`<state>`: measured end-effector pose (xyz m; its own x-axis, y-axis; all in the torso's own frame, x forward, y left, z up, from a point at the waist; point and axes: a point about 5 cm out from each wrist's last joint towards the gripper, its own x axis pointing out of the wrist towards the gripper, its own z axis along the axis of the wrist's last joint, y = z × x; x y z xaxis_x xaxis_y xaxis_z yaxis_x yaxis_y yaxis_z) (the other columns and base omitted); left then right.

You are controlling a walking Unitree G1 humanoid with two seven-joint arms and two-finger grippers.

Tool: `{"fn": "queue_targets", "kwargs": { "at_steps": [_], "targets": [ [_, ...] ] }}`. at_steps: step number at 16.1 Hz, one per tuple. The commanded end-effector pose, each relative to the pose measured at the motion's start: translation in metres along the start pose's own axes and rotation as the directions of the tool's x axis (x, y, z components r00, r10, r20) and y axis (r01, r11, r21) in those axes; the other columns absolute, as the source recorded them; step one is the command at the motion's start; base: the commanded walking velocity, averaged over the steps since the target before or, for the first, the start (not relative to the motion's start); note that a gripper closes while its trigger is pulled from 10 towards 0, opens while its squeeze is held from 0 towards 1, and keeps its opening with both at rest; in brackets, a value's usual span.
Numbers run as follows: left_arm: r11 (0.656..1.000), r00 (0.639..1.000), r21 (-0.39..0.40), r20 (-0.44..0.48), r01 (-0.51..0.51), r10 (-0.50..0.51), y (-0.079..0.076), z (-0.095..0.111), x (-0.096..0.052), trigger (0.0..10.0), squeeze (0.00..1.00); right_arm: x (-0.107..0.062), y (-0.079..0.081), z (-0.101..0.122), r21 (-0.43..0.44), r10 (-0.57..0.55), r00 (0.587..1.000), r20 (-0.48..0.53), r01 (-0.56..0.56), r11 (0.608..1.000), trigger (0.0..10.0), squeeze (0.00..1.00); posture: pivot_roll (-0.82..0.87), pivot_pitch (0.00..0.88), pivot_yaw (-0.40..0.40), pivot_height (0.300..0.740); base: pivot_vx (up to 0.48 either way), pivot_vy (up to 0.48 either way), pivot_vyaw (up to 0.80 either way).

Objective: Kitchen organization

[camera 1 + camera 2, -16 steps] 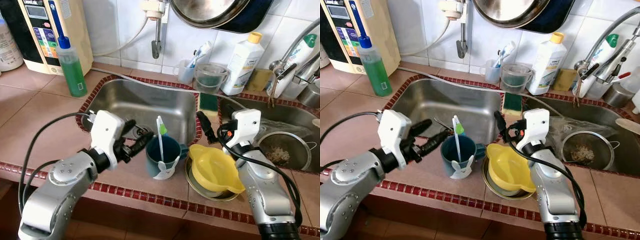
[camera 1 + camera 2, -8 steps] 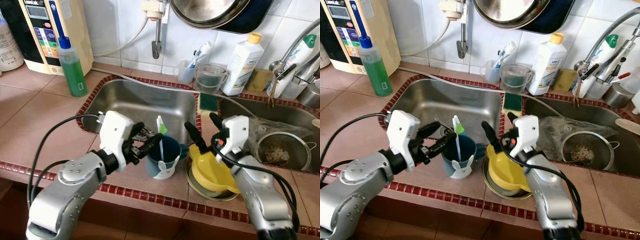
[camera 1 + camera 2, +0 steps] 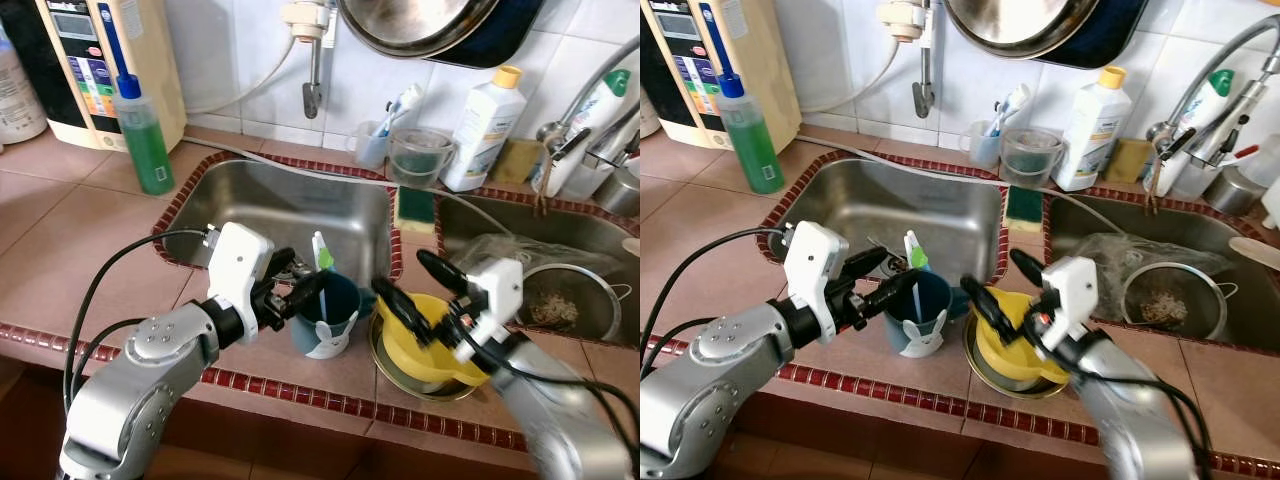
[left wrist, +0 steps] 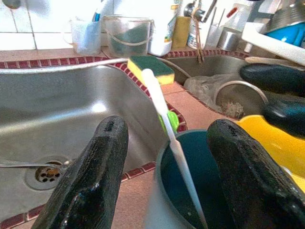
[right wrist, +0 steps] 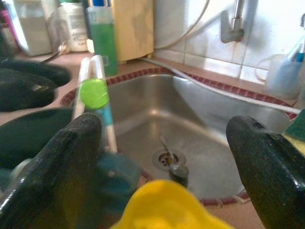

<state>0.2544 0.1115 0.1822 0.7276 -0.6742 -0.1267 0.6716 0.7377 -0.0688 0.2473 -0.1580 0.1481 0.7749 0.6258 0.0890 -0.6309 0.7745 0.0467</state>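
While you are working at the near edge of the counter, you are bringing both grippers in on two things sitting side by side in front of the sink [image 3: 250,205]. Your left gripper [image 3: 298,290] is reaching from the left toward the blue cup [image 3: 326,312], its two fingers spread apart and holding nothing; in the left wrist view the cup's rim and the white toothbrush [image 4: 167,133] standing in it are lying between those fingers, so the spread looks meant to straddle the cup. Your right gripper [image 3: 420,290] is hovering just over the yellow bowl [image 3: 432,345], which is resting in a metal dish [image 3: 400,378] to the right of the cup. Its fingers are also wide apart and empty, one near the bowl's left rim, close to the cup. You are probably keeping both wide so either can close on a rim. Farther right, a strainer [image 3: 562,300] is sitting in the second basin.
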Motion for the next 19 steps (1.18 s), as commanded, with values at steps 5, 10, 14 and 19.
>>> {"fn": "queue_targets", "kwargs": {
  "at_steps": [5,10,14,19],
  "targets": [
    [0.999,1.0,-0.037,-0.024,-0.019,0.019,0.0,-0.002,0.009,10.0,0.0,-0.008,0.007,0.009,0.007,0.049,0.999,-0.008,-0.049,0.999,10.0,0.0,-0.05,0.0,-0.045,0.74,0.0,0.0,0.0],
    [0.992,0.999,-0.118,0.004,-0.031,0.032,-0.011,-0.001,0.019,10.0,0.0,-0.009,0.013,0.008,0.019,0.06,0.998,-0.023,-0.06,0.998,10.0,0.0,-0.05,0.0,-0.042,0.74,0.0,0.0,0.0],
    [0.988,0.999,-0.15,0.003,-0.044,0.045,-0.017,0.0,0.026,10.0,0.0,-0.009,0.013,0.008,0.019,0.054,0.998,-0.023,-0.053,0.998,10.0,0.0,-0.05,0.0,-0.039,0.74,0.0,0.0,0.0],
    [0.981,0.994,-0.16,-0.007,-0.109,0.11,-0.016,-0.001,0.038,10.0,0.0,-0.007,0.015,0.01,0.017,0.063,0.998,-0.017,-0.063,0.998,10.0,0.0,-0.06,0.0,-0.038,0.74,0.0,0.0,0.0]
  ]
}}
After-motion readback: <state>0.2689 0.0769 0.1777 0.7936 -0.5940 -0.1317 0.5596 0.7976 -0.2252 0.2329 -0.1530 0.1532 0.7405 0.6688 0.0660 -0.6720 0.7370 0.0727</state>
